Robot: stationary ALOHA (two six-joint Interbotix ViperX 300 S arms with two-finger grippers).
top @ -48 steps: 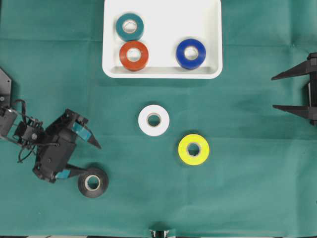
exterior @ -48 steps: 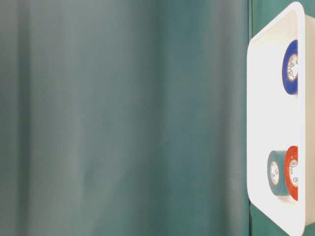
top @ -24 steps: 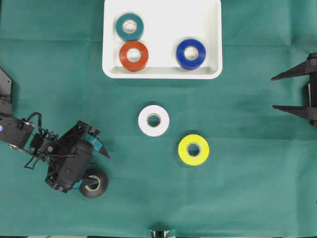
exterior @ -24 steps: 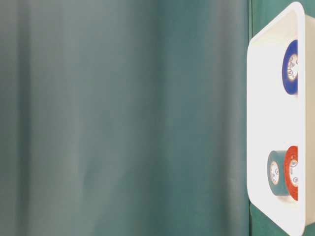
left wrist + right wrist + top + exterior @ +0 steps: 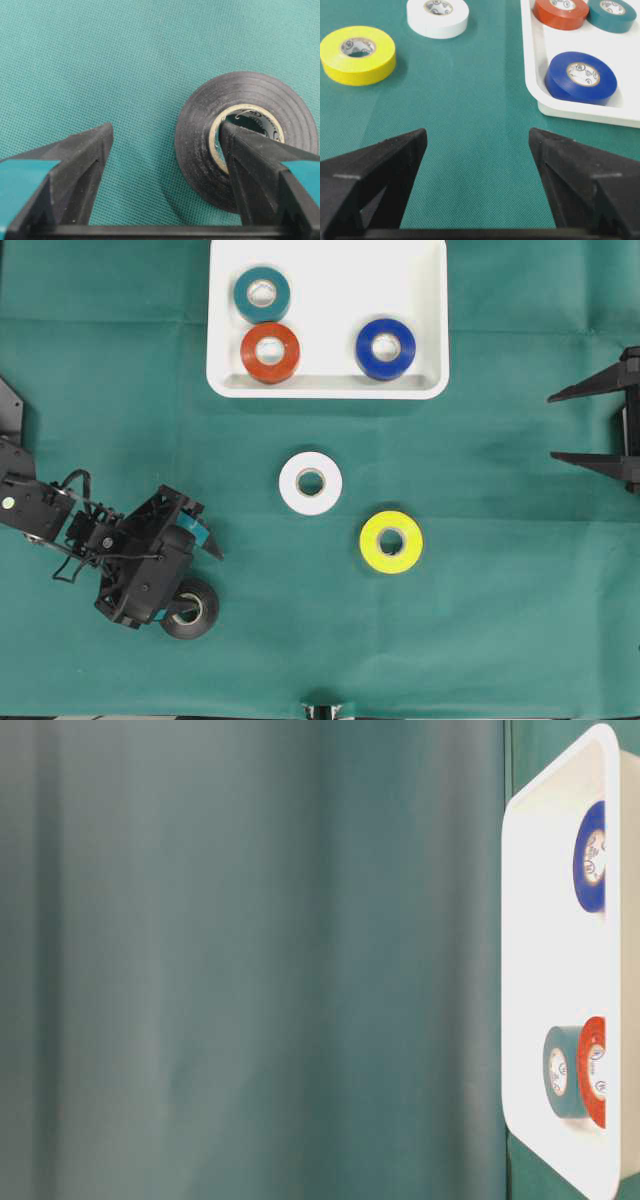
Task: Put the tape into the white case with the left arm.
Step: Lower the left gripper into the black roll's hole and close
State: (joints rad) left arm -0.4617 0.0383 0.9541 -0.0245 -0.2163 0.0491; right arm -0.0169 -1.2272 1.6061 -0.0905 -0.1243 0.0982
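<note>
From overhead, the left arm's jaws point(image 5: 197, 582) stand apart at lower left, straddling one wall of the black tape roll point(image 5: 192, 608) on the green bench point(image 5: 500, 620). The white tape roll point(image 5: 310, 483) and yellow tape roll point(image 5: 391, 541) lie mid-frame, the white case point(image 5: 430, 340) at top centre holding teal, red and blue rolls. The right arm's jaws point(image 5: 592, 424) rest apart at the right edge. The table-level view shows the case at far right. The left wrist view shows one finger point(image 5: 250, 150) inside the black roll's core, the other outside.
</note>
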